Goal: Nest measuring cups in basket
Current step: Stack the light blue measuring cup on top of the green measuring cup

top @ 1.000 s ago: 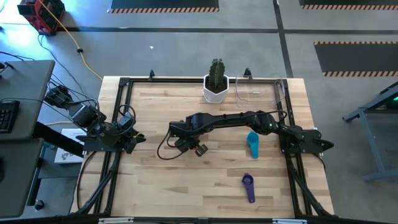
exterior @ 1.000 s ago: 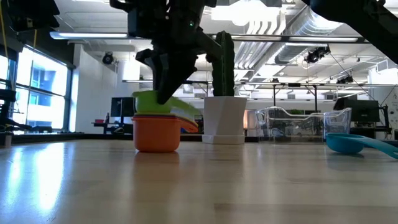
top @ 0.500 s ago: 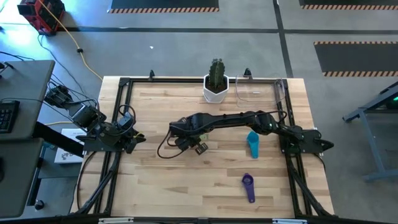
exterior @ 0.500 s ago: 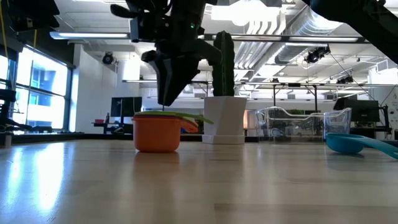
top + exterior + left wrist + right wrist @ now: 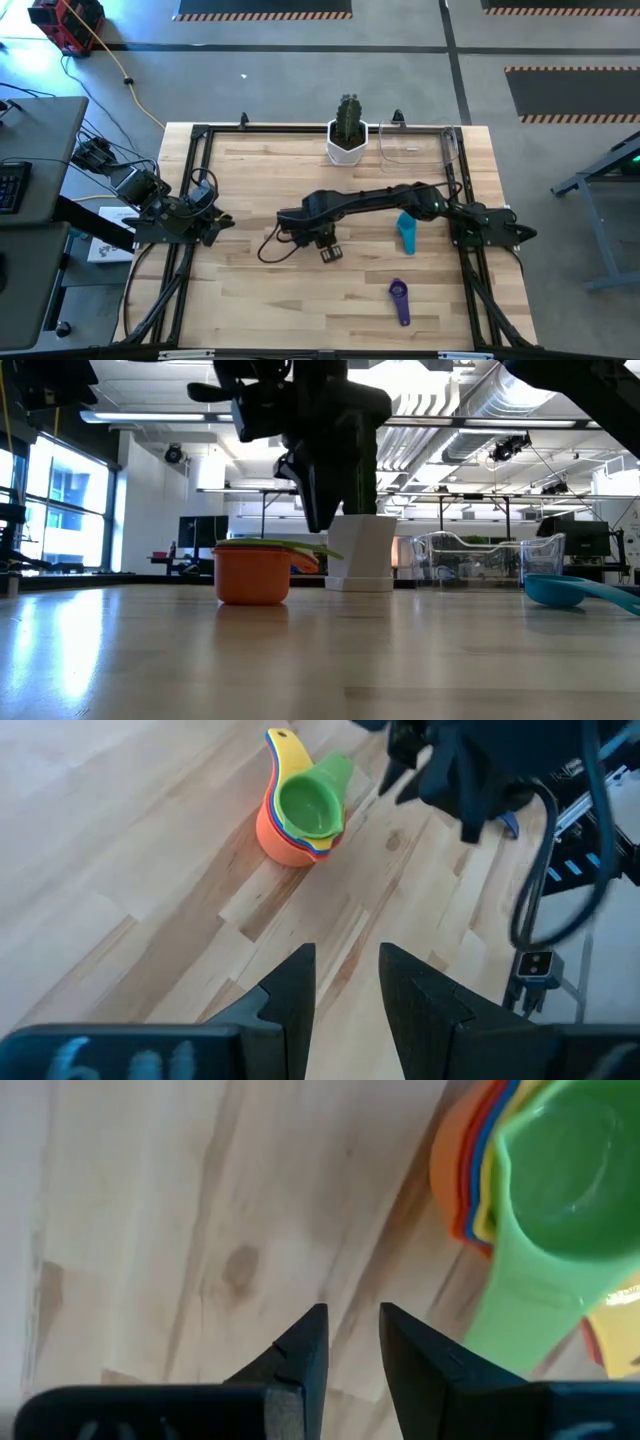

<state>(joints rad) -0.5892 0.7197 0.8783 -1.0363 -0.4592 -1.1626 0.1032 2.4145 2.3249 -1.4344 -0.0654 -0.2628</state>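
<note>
Green cup point(image 5: 312, 805) sits nested in the orange stack point(image 5: 251, 572) mid-surface. Right gripper point(image 5: 350, 1342) hangs just beside it, fingers slightly apart, holding nothing. Left gripper point(image 5: 345, 985) waits near the left edge, fingers parted a bit too.

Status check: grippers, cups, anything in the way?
Right gripper empty, jaws open a crack, beside the cup stack. Left gripper parked at table's left edge. Green cup tops stack. Basket unobstructed.

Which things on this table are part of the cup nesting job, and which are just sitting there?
Job: nested cup stack, green on top; teal cup; purple cup; clear basket.
Just there: potted cactus.
</note>
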